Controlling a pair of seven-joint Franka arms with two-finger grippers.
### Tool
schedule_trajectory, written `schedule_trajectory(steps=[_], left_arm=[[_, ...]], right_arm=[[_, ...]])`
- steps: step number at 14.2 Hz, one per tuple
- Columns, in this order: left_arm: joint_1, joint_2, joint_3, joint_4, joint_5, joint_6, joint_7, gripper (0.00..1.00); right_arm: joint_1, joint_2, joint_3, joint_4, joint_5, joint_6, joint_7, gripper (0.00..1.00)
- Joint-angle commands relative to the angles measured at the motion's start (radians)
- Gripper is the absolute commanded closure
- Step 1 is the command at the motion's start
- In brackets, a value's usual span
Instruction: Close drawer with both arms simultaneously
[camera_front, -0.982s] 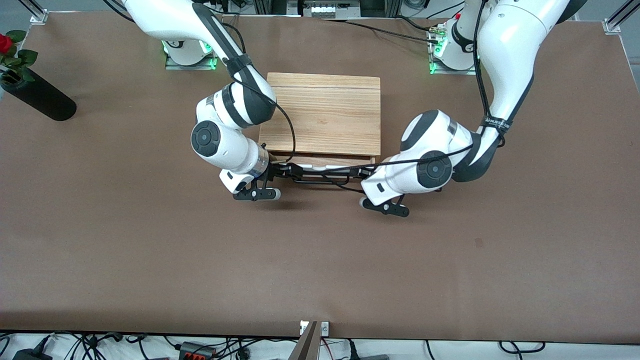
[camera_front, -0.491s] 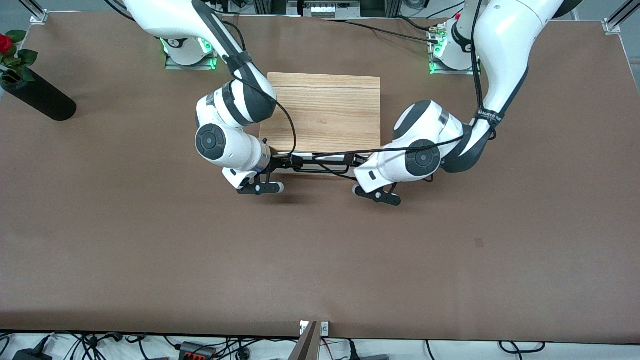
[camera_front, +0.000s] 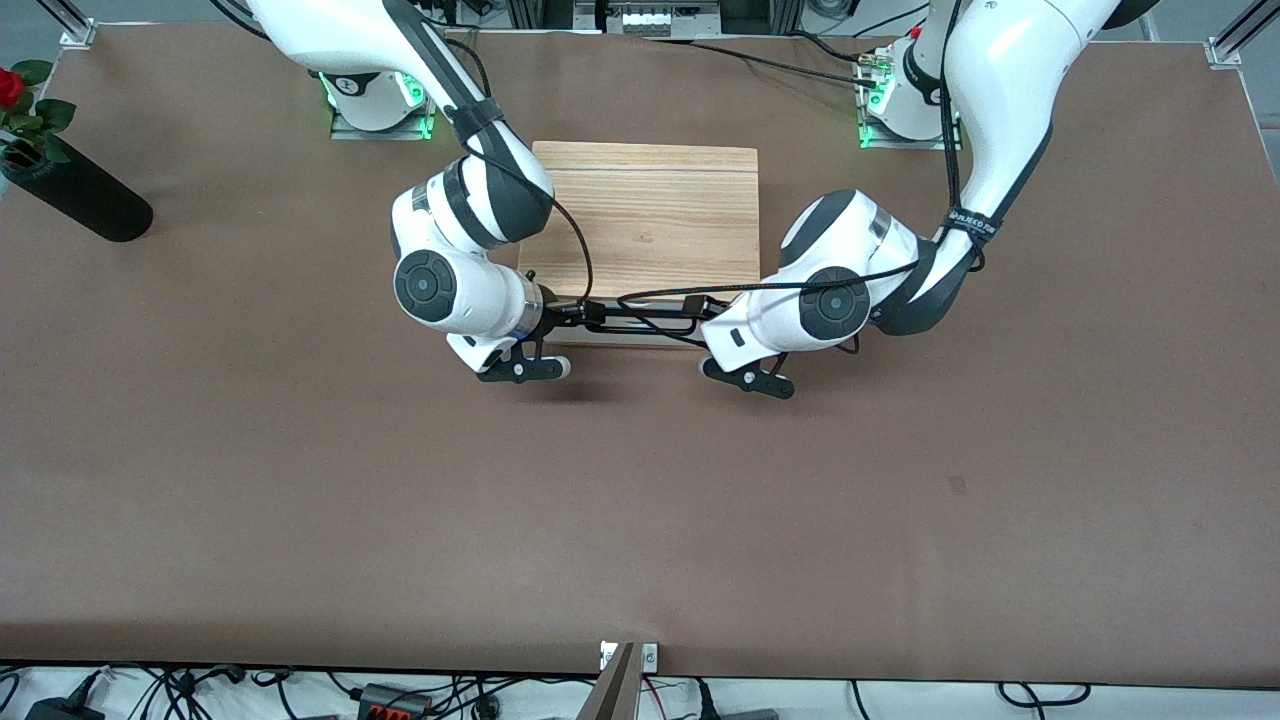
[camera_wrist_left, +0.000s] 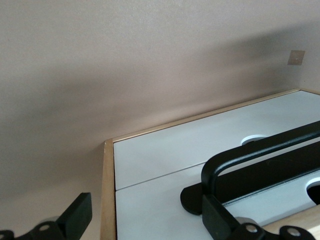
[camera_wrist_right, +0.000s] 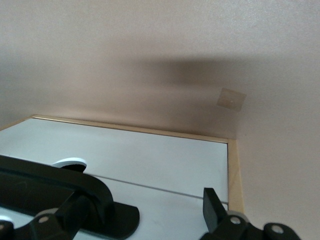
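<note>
front view puts the drawer (camera_front: 640, 335) at the face of the oak box (camera_front: 645, 220) that looks toward the front camera, in the middle of the table (camera_front: 300, 500) between the two bases; only a thin strip of it shows past the box edge, so it looks nearly or fully shut. its long axis, and that of the black bar handle (camera_front: 640, 318), runs from the right arm's end of the table to the left arm's end, so any remaining push has to go square to that, toward the bases

the right gripper (camera_front: 560, 318) sits at the handle end toward the right arm's base, the left gripper (camera_front: 715, 322) at the end toward the left arm's base, each arm nearest its own end, neither waiting. both come in steeply from above, pointing down at the panel

in the left wrist view the fingers (camera_wrist_left: 217, 222) are spread fairly wide, one pad by the handle's foot (camera_wrist_left: 220, 185) and the other (camera_wrist_left: 75, 217) out past the box edge; they straddle rather than clamp. the right wrist view shows the same: fingers (camera_wrist_right: 75, 220) parted, one against the handle's foot (camera_wrist_right: 95, 205), the other (camera_wrist_right: 215, 210) near the wood rim. the white front panel (camera_wrist_left: 165, 150) lies straight ahead of both sets of fingers and appears flush within the oak frame, so i judge little or no travel is left
</note>
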Motion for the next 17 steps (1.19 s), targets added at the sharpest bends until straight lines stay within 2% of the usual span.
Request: schedule_trajectory(steps=[1,4,10,12,14,16,17], left_arm=[[0.016,0.0,-0.011,0.01,0.007,0.009,0.011,0.0],[0.017,0.023,-0.005,0.102,0.005,0.009,0.011,0.0],[0.02,-0.009,0.104,0.183,0.01,-0.011,0.006,0.0],[0.02,-0.06,0.147,0.184,0.007,-0.054,0.005,0.0],[0.019,-0.121,0.223,0.184,0.008,-0.153,-0.009,0.0],[0.02,-0.188,0.305,0.185,0.013,-0.207,0.014,0.0],[0.02,-0.216,0.323,0.185,0.013,-0.232,0.061,0.0]], right_arm=[[-0.011,-0.041,-0.01,-0.002,0.005,-0.046,-0.005,0.0],[-0.011,-0.049,-0.01,0.02,0.008,-0.046,-0.002,0.0],[-0.017,-0.101,-0.02,0.04,-0.001,-0.063,-0.005,0.0],[-0.034,-0.126,-0.059,0.046,-0.018,-0.071,-0.002,0.0],[-0.034,-0.15,-0.127,0.049,-0.104,-0.123,-0.01,0.0],[-0.035,-0.173,-0.171,0.049,-0.272,-0.192,-0.024,0.0],[-0.037,-0.179,-0.194,0.049,-0.332,-0.219,-0.047,0.0]])
